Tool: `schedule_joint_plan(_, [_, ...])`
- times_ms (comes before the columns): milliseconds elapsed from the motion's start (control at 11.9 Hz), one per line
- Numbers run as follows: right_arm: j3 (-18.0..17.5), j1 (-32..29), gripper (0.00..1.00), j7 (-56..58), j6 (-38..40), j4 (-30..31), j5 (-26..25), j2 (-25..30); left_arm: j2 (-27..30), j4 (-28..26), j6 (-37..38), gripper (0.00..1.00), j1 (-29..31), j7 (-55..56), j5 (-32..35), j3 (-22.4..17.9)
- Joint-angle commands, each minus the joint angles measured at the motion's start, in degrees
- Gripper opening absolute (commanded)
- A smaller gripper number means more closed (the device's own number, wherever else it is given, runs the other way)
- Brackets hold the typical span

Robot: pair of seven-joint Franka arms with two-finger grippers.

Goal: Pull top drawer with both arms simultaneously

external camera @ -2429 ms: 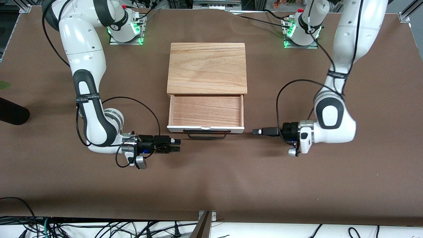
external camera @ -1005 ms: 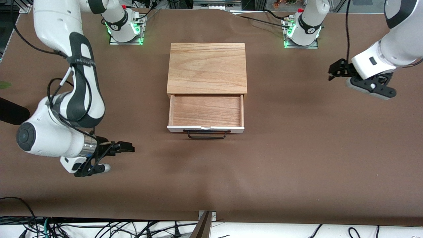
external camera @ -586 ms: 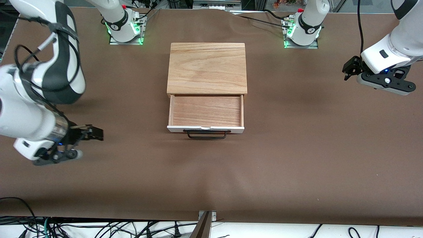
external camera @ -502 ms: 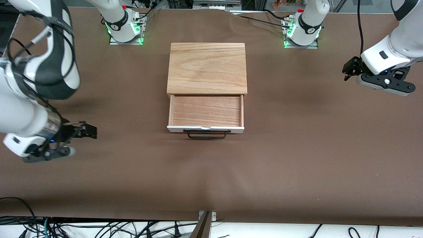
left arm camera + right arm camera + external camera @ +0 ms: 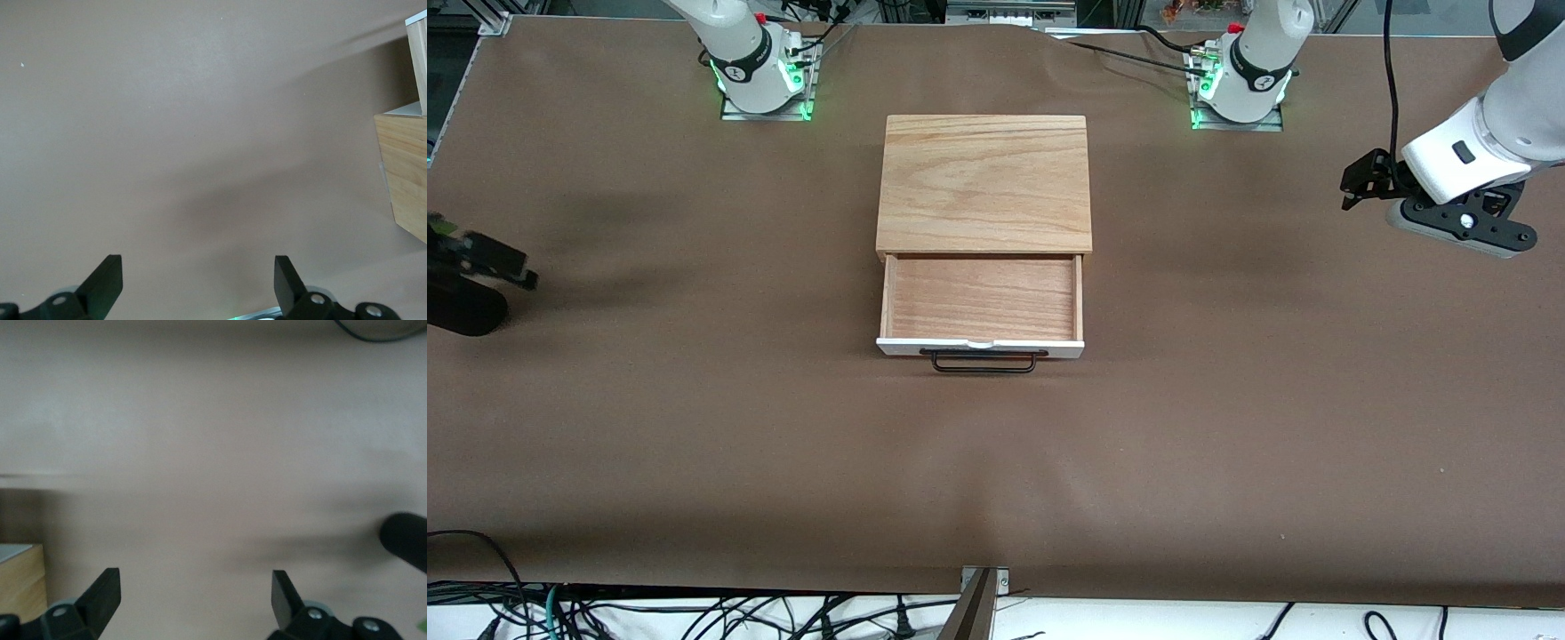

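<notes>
The top drawer [image 5: 982, 302] stands pulled out of the wooden cabinet [image 5: 984, 182], toward the front camera, and its light-wood tray is empty. Its white front panel [image 5: 980, 346] carries the black bar handle [image 5: 983, 361]. My left gripper [image 5: 1356, 182] is open and empty in the air over the table near the left arm's end; the left wrist view [image 5: 198, 280] shows the cabinet's side [image 5: 407, 173] well apart from it. My right gripper [image 5: 489, 260] is at the right arm's end, blurred; the right wrist view [image 5: 193, 597] shows it open and empty, with the cabinet's corner [image 5: 20, 577] in sight.
Brown table cover [image 5: 1227, 427] all round the cabinet. A black rounded object [image 5: 458, 307] lies at the table's edge beside my right gripper and also shows in the right wrist view [image 5: 405, 540]. The arm bases [image 5: 760, 76] [image 5: 1240, 84] stand near the cabinet's back.
Both grippers have drawn away from the drawer handle toward their own ends of the table, the right arm almost out of the front view. The drawer has stayed pulled out.
</notes>
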State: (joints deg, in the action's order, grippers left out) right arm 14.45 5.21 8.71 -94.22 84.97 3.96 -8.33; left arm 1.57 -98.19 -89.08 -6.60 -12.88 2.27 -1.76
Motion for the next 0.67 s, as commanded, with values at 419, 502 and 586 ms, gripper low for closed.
schedule_joint_plan(419, [-7.0,-2.5,1.0,-10.3,4.4,5.7,-3.6,6.7,-0.9,1.0,0.9,1.0,0.4,1.4,-1.0,0.0])
schedule_joint_plan(502, [-6.9,-2.5,1.0,-9.3,4.4,5.1,-3.6,5.4,-1.0,1.0,0.9,1.0,0.4,1.4,-1.0,0.1])
schedule_joint_plan(586, [-6.7,-2.5,1.0,-9.2,4.5,4.7,-3.6,4.7,-1.0,1.0,0.9,1.0,0.4,1.4,-1.0,0.1])
